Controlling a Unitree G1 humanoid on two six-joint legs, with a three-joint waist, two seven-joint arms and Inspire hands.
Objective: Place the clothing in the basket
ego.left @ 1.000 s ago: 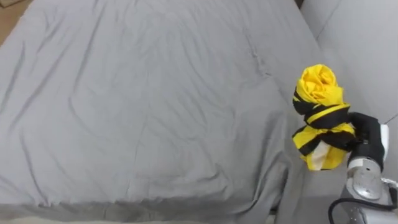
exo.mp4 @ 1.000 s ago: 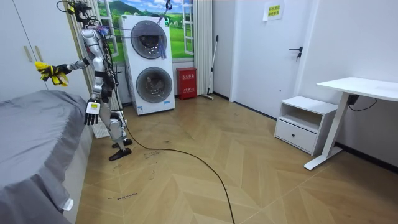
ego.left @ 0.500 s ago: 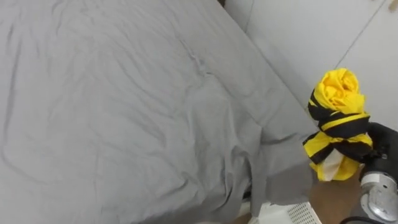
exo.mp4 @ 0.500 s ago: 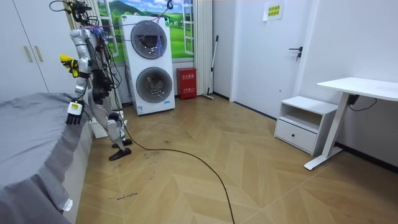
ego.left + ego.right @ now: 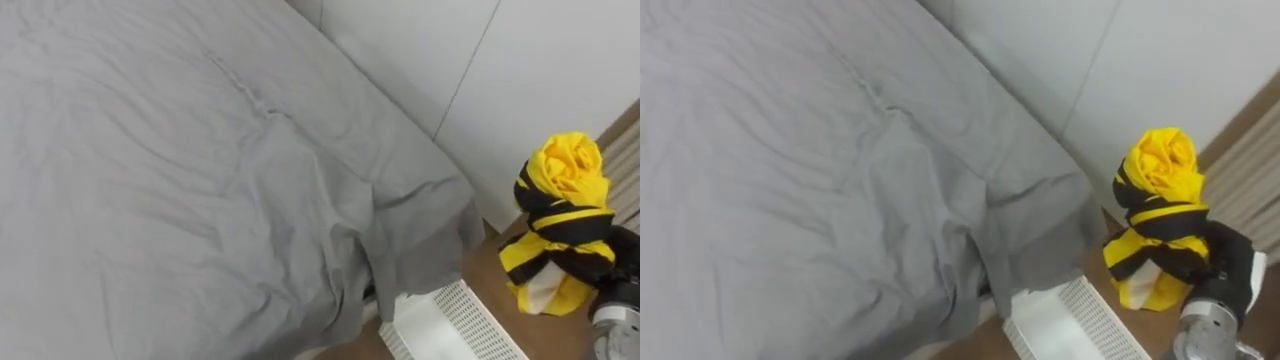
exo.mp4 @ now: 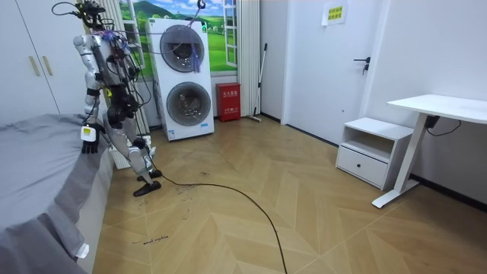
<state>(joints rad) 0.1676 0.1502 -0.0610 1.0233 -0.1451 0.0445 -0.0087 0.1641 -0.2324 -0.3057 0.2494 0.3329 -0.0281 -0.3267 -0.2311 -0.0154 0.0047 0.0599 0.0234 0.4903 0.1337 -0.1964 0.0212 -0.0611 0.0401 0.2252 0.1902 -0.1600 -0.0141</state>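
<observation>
To the left of the right hand point(image 5: 1230, 262), the grey-sheeted bed point(image 5: 150, 180) takes up most of both eye views, its corner hanging down just left of the load. Behind and above the hand stands a white panelled wall or wardrobe point(image 5: 520, 80). Below and to the left of the hand, on the floor against the bed's corner, is the white ribbed basket point(image 5: 475, 320); part of it is cut off by the view's lower edge. The yellow-and-black garment point(image 5: 560, 230) is bunched into a bundle and held in the air, clear of bed and basket. The right hand is clamped round its lower half.

Judgement: the step in hand is the carry to the basket. The bundle should be brought left and down until it hangs squarely over the basket's opening, and released only then, since loose ends could catch the rim.

The right eye view shows the dark hand wrapped on the cloth; the left eye view shows little more than its edge. The room view adds the stance: upright at the bed's corner, near stacked washing machines point(image 6: 183, 76), left hand point(image 6: 90, 143) hanging by the mattress, open.
</observation>
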